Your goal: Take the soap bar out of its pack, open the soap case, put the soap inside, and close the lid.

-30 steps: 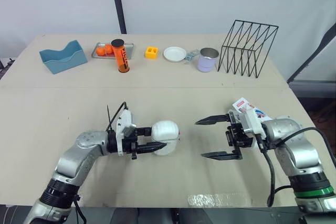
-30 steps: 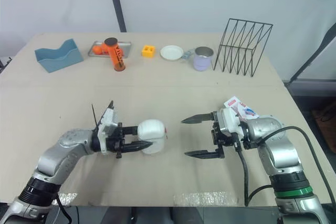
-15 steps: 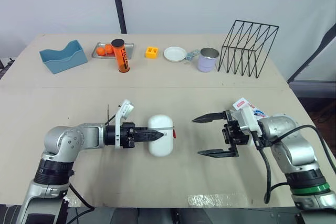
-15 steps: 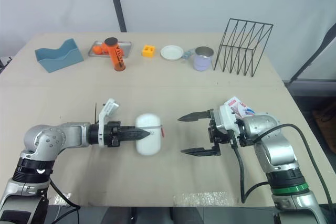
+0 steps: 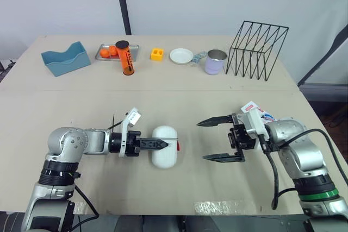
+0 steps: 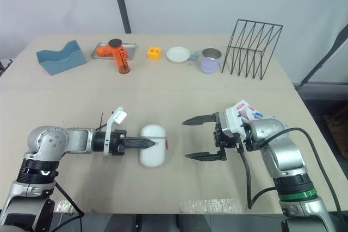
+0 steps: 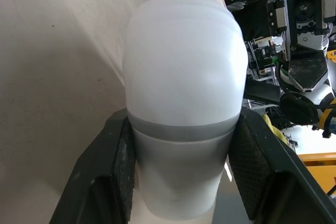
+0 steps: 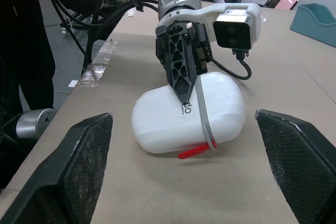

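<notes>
soap pack [image 5: 253, 108] partly hidden behind the right arm [image 5: 298, 146]; soap case [image 5: 165, 158] contents unseen.

Bright, even light across the desk [image 5: 174, 107].
Soft, faint shadows pool under both jaws; a pale sheen glows on the soap case [image 7: 184, 61] between the left jaws.

One soap case [image 5: 165, 156]; one pack [image 5: 254, 108]

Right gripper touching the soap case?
No, the open right gripper sits apart from the soap case, a gap between them.
</notes>
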{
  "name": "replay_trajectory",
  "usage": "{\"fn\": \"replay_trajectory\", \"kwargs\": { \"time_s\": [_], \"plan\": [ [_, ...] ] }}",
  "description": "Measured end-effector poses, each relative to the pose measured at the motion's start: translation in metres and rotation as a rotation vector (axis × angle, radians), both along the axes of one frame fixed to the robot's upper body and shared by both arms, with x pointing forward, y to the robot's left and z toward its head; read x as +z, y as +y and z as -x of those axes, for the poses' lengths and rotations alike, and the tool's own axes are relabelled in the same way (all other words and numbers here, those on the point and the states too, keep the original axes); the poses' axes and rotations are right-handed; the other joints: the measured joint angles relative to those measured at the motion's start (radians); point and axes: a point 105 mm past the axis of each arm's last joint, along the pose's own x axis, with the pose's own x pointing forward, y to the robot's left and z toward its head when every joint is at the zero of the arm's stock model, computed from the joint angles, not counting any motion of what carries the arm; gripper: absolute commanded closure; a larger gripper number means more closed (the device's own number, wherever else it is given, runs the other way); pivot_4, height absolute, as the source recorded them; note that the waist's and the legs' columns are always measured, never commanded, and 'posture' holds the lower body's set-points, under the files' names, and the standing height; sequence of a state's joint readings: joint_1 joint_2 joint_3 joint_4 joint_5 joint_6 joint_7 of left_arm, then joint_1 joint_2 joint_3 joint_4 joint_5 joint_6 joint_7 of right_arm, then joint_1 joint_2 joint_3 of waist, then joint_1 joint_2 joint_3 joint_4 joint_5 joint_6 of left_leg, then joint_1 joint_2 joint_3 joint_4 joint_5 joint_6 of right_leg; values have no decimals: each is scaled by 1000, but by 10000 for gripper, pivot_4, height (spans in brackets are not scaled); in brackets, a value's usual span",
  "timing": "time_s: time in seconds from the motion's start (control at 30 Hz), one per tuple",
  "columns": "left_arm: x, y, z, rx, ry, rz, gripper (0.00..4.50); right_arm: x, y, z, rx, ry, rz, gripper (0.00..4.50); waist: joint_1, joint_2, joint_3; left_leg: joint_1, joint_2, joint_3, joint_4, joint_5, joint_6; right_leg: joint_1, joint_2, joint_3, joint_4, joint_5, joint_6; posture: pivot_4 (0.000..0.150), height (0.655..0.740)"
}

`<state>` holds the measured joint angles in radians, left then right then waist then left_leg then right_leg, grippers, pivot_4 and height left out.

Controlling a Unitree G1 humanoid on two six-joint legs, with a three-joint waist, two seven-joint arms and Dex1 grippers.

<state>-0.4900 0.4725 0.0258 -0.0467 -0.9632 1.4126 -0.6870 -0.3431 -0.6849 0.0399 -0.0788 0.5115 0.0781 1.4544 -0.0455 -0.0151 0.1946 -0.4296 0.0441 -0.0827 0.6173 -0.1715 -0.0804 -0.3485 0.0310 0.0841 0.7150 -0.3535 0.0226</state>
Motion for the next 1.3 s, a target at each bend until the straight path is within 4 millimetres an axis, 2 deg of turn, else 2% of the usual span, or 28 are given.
{"fn": "replay_trajectory", "kwargs": {
  "time_s": [0.2, 0.23, 0.27, 0.3, 0.37, 0.4, 0.7, 1.07, 1.2, 1.3],
  "plan": [
    [-1, -2, -1, -15, -30, -8, 25329, -1, 0, 1, 1, -1, 6, 288, 0, 0, 0, 3, 0, 0, 0, 0, 0, 3, 0, 0, 0, 0, 1, 1500, 7400],
    [-1, -2, -1, -17, -35, -8, 17333, -1, 0, 1, 1, 0, 6, 0, 0, 0, 0, 4, 0, 0, 0, 0, 0, 4, 0, 0, 0, 0, 1, 1500, 7400],
    [-1, -2, -1, -18, -37, -9, 15301, -2, 0, 2, 1, 2, 6, 0, 0, 0, 0, 5, 0, 0, 0, 0, 0, 5, 0, 0, -1, 0, 1, 1500, 7400],
    [-12, 2, -4, 9, -28, -69, 8487, -3, 0, 2, 2, 3, 7, 0, -2, 0, 0, 6, 0, 0, 0, 0, 0, 6, 0, 1, -1, -1, 2, 1500, 7400],
    [-13, 2, -5, 12, -29, -70, 4897, -3, 0, 3, 2, 4, 8, 0, -1, 0, 0, 6, 0, 0, 0, 0, 0, 7, 0, 0, -1, -1, 1, 1500, 7400],
    [-11, 1, -4, 4, -35, -62, 765, -3, 0, 3, 2, 4, 8, 0, -1, 0, 0, 6, 0, 0, -1, 0, 0, 7, 0, 0, -1, -1, 1, 1500, 7400],
    [-11, 3, -3, -26, -86, -81, 765, -3, 0, 3, 2, 5, 9, 0, -2, 0, 0, 9, 0, 0, -1, 0, 0, 9, 0, 1, -1, -3, 5, 1500, 7400],
    [-7, 46, -4, -44, -248, -193, 765, -3, -1, -4, -33, 26, 12, 0, -2, 0, 0, 7, 0, 0, -2, 0, 0, 7, 0, 1, -4, -3, 5, 1500, 7400],
    [-3, 57, -8, -37, -422, -222, 765, -8, -5, -13, -110, 67, 5, 0, 0, 0, 0, 6, 0, 1, -3, 0, 0, 7, -1, 1, -5, -3, 5, 1500, 7400],
    [3, 62, -17, 51, -573, -208, 765, -22, -11, -16, -194, 110, 6, 0, 1, 0, 0, 5, 0, 1, -3, 0, 0, 6, -2, 1, -5, -2, 4, 1500, 7400]
  ]
}}
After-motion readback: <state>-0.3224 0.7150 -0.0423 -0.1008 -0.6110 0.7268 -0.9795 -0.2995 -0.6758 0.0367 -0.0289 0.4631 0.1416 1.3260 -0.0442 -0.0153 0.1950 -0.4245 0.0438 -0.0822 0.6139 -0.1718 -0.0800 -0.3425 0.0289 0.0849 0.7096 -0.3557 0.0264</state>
